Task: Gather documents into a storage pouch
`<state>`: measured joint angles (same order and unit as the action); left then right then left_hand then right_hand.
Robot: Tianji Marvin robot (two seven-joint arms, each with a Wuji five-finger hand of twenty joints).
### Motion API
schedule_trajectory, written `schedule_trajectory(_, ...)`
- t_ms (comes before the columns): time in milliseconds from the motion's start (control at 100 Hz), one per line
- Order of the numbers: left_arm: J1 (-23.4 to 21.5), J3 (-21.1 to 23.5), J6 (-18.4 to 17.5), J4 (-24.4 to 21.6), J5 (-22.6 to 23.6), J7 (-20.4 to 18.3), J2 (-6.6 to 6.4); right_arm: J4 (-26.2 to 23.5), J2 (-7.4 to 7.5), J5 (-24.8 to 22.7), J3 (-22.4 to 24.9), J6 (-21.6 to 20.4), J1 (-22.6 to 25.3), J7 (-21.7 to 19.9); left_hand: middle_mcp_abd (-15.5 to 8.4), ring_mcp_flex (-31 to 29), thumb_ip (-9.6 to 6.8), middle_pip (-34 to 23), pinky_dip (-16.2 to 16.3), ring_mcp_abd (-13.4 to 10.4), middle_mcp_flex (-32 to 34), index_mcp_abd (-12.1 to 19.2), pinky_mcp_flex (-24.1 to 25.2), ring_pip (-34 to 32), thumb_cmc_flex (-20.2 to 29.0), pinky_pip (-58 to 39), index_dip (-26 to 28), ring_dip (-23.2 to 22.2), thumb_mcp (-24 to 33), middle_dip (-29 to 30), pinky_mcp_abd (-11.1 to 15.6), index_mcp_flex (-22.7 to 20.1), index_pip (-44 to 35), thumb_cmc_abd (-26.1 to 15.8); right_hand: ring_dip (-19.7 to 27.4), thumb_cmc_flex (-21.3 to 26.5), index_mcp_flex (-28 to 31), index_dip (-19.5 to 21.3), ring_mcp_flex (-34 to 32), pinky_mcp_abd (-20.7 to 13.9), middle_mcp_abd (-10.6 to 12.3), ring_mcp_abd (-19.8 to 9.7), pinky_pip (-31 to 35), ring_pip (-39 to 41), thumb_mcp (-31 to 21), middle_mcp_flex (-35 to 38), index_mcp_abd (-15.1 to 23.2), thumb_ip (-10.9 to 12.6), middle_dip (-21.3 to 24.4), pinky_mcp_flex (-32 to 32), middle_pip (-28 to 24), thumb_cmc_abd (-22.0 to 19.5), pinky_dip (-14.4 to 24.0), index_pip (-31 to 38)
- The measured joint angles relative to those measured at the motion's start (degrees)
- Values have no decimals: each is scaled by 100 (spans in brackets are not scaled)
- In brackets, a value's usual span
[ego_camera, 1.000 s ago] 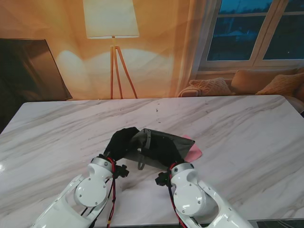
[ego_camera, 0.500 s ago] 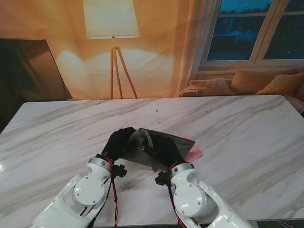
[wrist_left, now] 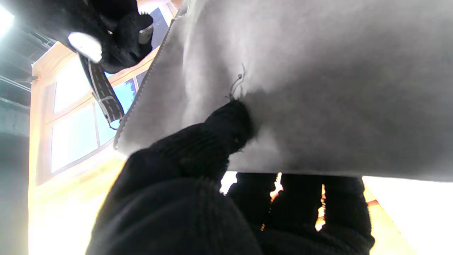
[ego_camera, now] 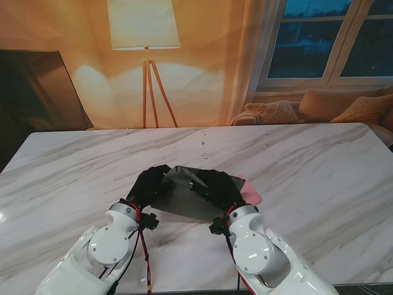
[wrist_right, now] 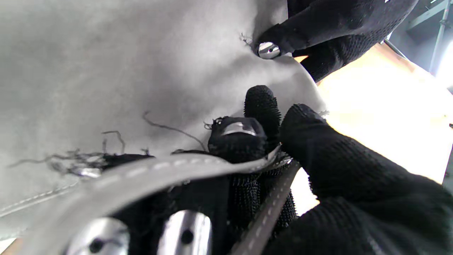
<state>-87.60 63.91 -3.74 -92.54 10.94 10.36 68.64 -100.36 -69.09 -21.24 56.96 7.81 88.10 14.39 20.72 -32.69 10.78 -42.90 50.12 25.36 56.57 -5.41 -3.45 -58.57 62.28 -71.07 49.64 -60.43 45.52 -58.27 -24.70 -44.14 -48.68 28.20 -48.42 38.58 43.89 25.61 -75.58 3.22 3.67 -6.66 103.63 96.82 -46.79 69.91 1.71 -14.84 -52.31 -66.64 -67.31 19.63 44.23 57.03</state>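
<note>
Both black-gloved hands — left hand (ego_camera: 147, 184), right hand (ego_camera: 216, 187) — have their fingers closed on the grey fabric pouch (ego_camera: 181, 195); the pink document (ego_camera: 250, 195) lies beneath it, apparently not yet inside.

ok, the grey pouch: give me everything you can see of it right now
The pouch is a flat grey bag of soft, felt-like fabric with stitched edges and a dark strap; loose threads fray from it. It sits tilted just over the marble table, held between both black-gloved hands: left hand pinching its left edge, right hand gripping its strap. A pink document pokes out beneath its right corner.
</note>
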Motion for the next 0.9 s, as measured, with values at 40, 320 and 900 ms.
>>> schedule_trajectory(40, -5, 13, -3, 0, -6, -25, -5, 3, 4, 1, 8, -4, -12, 6, 0, 0, 0, -5, 1, 0, 0, 0, 0, -1, 0, 0, 12, -31, 0, 0, 0, 0, 1, -1, -87, 0, 0, 0, -11, 0, 44, -16, 1, 46, 0, 61, -22, 0, -15, -13, -49, -2, 165, -7)
schedule_trajectory(320, -121, 136, -48, -110, -34, -125, -42, 97, -8, 14, 69, 88, -101, 90, 7, 0, 0, -65, 5, 0, 0, 0, 0, -1, 0, 0, 54, -72, 0, -12, 0, 0, 2, -2, -302, -44, 0, 56, -55, -1, 128, -41, 1, 132, 151, 192, -92, -69, -132, -29, -152, -66, 452, -64)
schedule_trajectory(900, -352, 394, -196, -314, 18, -198, -98, 268, -43, 74, 232, 560, -291, 81, 13, 0, -1, -145, 7, 1, 0, 0, 0, 0, 0, 0, 55, -119, -2, -130, -1, 2, 44, -2, -499, -54, 1, 95, -58, 24, 173, -42, 22, 203, 175, 301, -212, -131, -220, -37, -224, -64, 767, -68)
